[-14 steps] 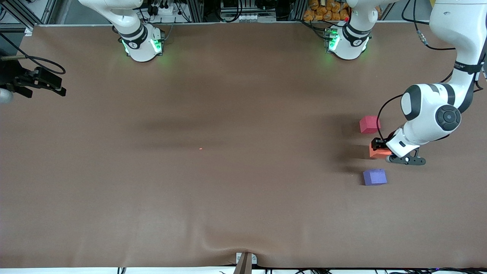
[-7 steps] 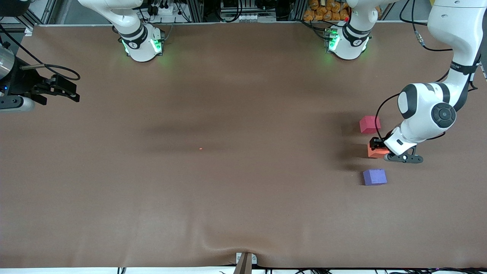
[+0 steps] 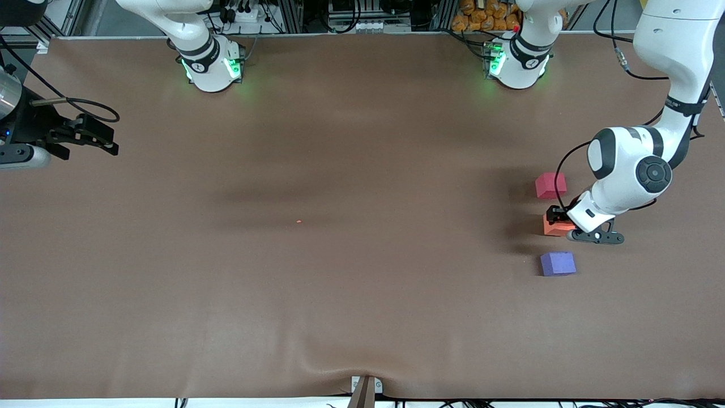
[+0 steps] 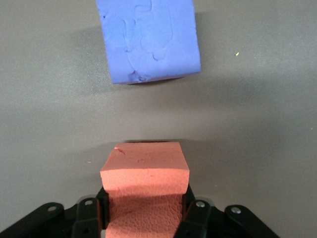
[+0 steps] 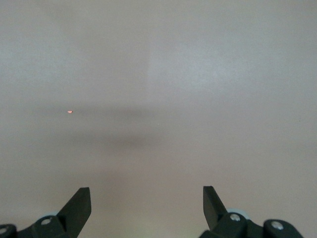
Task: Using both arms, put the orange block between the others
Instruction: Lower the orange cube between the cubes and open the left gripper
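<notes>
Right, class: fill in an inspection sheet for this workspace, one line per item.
Surface: brown table cover, rippled at the camera-side edge.
Job's things: orange block between pinkish-red cube and purple-blue cube, toward the left arm's end.
Clutter: tiny orange speck.
Grippers: left gripper shut on the orange block; right gripper open, waiting at its table end.
Cables: black cable on left arm.
Surroundings: metal frames past the bases.
</notes>
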Controlling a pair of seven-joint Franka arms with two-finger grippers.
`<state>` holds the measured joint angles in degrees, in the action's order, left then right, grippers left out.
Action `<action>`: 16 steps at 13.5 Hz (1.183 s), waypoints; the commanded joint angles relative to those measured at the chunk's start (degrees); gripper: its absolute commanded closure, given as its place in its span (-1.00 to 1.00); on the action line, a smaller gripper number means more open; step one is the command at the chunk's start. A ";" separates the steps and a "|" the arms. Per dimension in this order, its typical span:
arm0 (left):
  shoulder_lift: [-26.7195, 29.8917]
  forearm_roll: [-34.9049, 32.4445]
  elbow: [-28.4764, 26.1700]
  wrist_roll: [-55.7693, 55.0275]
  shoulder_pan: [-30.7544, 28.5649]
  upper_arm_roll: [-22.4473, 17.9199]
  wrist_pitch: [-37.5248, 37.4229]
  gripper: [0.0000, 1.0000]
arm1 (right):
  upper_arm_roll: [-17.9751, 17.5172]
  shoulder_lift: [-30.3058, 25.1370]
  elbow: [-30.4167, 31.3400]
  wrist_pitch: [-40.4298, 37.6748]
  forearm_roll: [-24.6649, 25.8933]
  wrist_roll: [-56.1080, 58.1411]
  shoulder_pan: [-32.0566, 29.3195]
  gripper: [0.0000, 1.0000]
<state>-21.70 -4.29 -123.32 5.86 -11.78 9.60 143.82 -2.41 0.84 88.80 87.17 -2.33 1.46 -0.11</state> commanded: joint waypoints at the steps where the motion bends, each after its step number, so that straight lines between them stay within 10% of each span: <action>1: -0.10 -0.36 -0.43 -0.50 -0.08 0.34 1.02 0.86 | 0.21 0.12 0.76 0.72 -0.74 -0.31 0.64 -1.00; 11: -1.42 -0.28 -0.26 -0.94 -0.17 0.78 2.08 0.83 | 0.21 0.04 0.85 0.37 -0.74 -0.23 0.55 -1.00; 12: -1.51 -0.28 -0.26 -0.94 -0.08 0.78 2.08 0.68 | 0.30 0.12 0.94 0.63 -0.74 -0.31 0.55 -1.00; 14: -1.77 -0.28 0.01 -1.02 -0.08 0.78 2.08 -0.97 | 0.30 0.04 1.29 0.28 -0.74 -0.31 0.55 -1.00; 16: -1.42 -0.28 0.18 -1.03 -0.08 0.78 2.08 -1.00 | 0.21 -0.14 1.47 0.10 -0.74 -0.23 0.37 -1.00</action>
<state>-23.26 -4.29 -123.30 5.60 -11.76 10.15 145.02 -2.48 1.10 89.76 87.29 -2.33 1.46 -0.04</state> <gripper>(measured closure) 0.339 0.000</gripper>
